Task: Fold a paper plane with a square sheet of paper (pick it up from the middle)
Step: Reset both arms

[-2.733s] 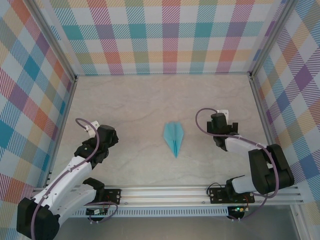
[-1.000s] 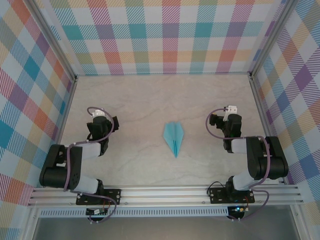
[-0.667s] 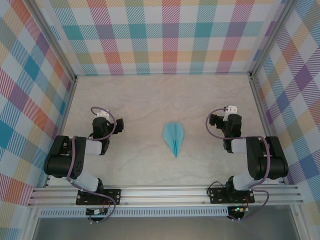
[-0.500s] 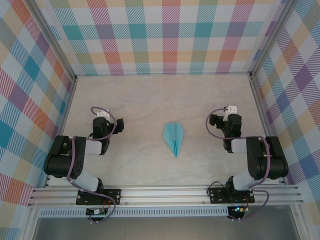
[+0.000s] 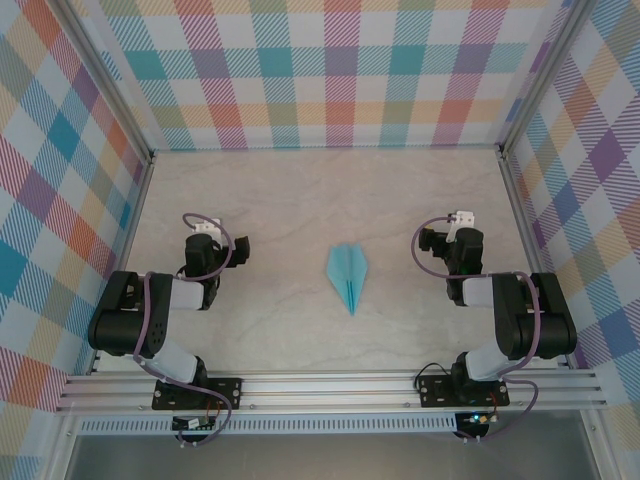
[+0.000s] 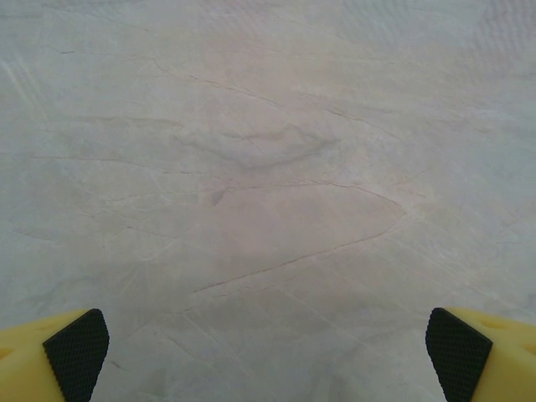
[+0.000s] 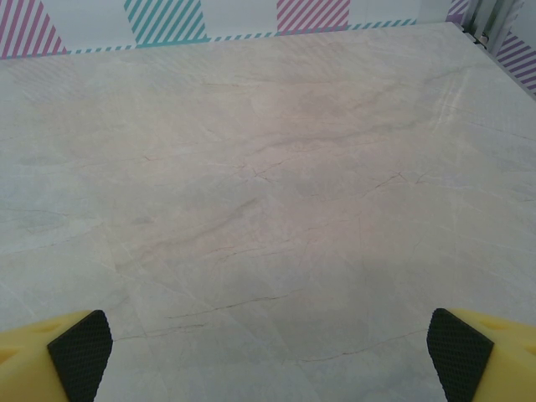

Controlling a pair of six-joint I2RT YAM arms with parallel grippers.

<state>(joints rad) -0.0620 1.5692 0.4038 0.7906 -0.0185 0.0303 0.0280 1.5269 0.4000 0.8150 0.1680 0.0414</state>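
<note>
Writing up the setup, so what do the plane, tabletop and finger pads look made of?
Plane: thin light blue paper, matte, sharp creases.
Tabletop: beige, veined like marble, slight sheen; stone or print, unclear.
Pads: black, finely dotted, probably rubber, on yellow plastic-looking fingers.

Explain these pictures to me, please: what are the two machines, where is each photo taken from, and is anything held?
They are two robot arms, the left arm and the right arm, bolted at the near edge of the table. One picture looks down from above. The other two come from cameras on the wrists: the yellow tips with black pads are the left fingers and right fingers, spread wide open over the table. Nothing is held. A small light blue paper plane lies on the table between the arms, untouched.
</note>
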